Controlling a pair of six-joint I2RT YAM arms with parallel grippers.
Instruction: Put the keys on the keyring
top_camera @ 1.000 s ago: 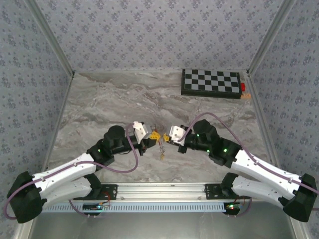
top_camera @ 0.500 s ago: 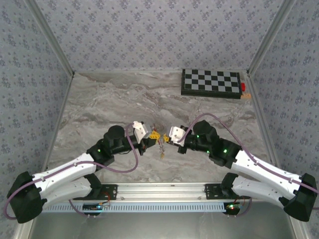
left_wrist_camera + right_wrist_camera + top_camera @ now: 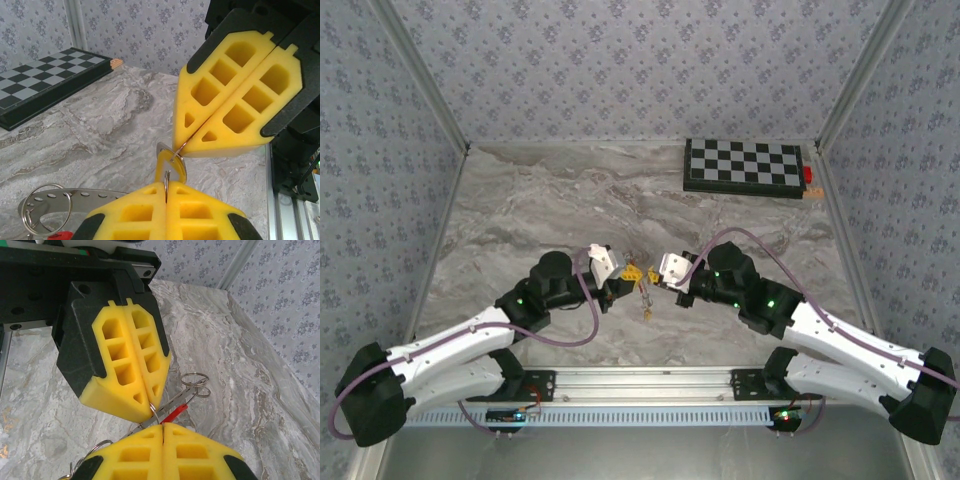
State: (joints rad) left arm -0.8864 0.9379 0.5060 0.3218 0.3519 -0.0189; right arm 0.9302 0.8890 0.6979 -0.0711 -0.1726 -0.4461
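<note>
Little has been shifted since a second ago: the left gripper (image 3: 631,271) and right gripper (image 3: 654,275) are kept pinched, tip to tip, on the keyring (image 3: 175,413), with a yellow key (image 3: 160,169) between them.

Left arm (image 3: 470,340) and right arm (image 3: 820,325) reached inward from the near edge, elbows bent, wrists well above the tabletop, left gripper (image 3: 626,272) and right gripper (image 3: 655,276) faced tip to tip, nearly touching, both pairs of jaws pressed closed.
</note>
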